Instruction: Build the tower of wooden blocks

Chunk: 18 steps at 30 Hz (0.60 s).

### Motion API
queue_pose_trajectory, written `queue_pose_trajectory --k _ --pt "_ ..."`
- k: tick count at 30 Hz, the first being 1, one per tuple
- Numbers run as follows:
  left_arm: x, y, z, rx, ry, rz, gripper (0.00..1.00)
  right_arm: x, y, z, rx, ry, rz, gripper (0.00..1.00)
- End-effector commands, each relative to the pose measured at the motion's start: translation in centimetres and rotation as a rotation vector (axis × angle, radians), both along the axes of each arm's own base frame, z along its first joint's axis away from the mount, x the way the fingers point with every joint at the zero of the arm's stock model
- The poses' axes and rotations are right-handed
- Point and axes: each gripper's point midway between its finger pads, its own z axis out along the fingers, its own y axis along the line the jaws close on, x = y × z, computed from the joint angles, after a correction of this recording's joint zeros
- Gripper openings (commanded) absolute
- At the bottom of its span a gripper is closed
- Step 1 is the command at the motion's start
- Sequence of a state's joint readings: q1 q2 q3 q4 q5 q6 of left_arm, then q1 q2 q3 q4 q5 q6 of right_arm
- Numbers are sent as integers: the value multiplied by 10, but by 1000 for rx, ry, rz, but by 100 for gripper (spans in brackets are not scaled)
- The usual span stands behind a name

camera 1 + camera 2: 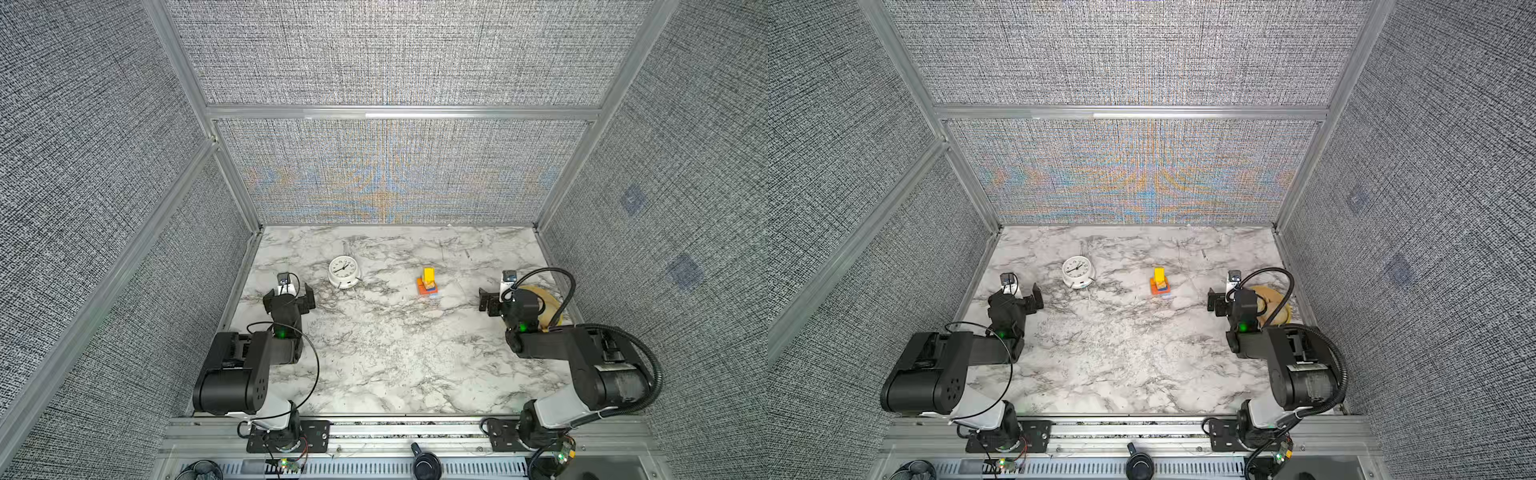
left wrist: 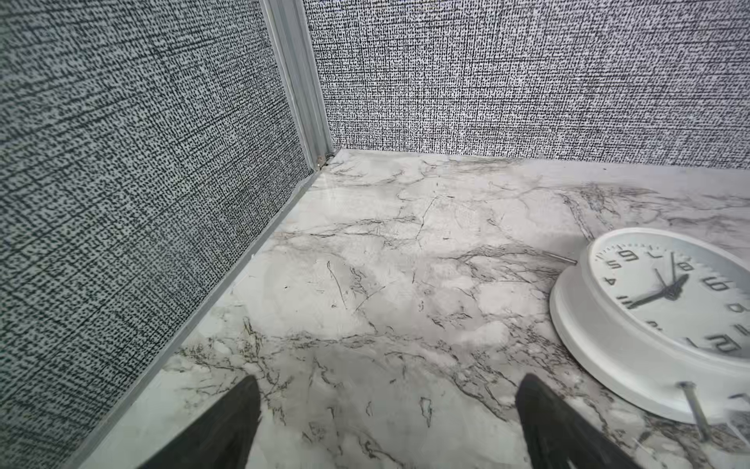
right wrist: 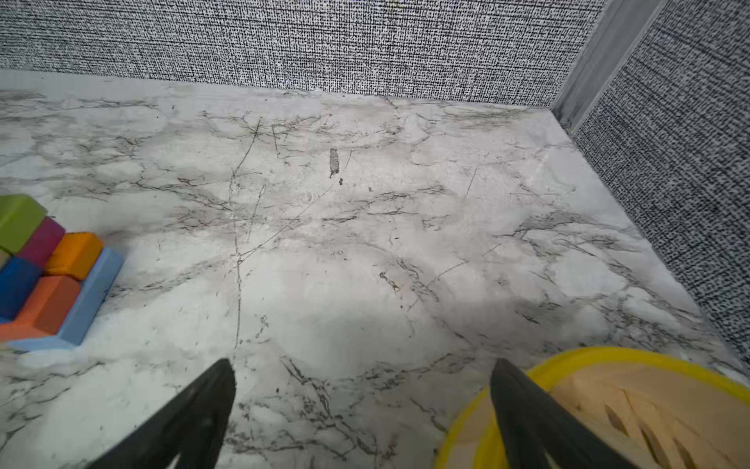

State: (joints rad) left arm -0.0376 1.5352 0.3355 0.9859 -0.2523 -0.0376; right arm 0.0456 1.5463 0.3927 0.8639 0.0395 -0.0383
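Note:
The tower (image 1: 428,283) (image 1: 1160,283) stands on the marble table right of centre toward the back: a small stack of wood blocks with a yellow piece (image 1: 428,274) on top. In the right wrist view its lower part shows a green block (image 3: 20,219), a magenta block (image 3: 40,241), an orange block (image 3: 73,253), a dark blue block (image 3: 16,284) and a light blue slab (image 3: 93,292). My left gripper (image 1: 289,293) (image 1: 1017,297) (image 2: 388,379) is open over bare table at the left. My right gripper (image 1: 498,299) (image 1: 1227,301) (image 3: 362,361) is open and empty, well to the right of the tower.
A white round clock (image 1: 344,271) (image 1: 1077,271) (image 2: 657,316) lies face up between the left gripper and the tower. A yellow bowl (image 1: 544,307) (image 1: 1277,305) (image 3: 608,353) holding tan pieces sits under the right wrist near the right wall. Grey fabric walls enclose three sides.

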Motion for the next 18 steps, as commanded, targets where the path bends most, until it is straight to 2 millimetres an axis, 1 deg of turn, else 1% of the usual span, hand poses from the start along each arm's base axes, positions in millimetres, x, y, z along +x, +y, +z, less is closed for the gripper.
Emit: queue_pose_trajectory --k 1,18 --pt "0 -1 1 -8 -3 -2 99 1 1 2 12 -6 6 99" --pt "1 -1 0 -7 1 -4 99 2 2 0 18 4 11 99"
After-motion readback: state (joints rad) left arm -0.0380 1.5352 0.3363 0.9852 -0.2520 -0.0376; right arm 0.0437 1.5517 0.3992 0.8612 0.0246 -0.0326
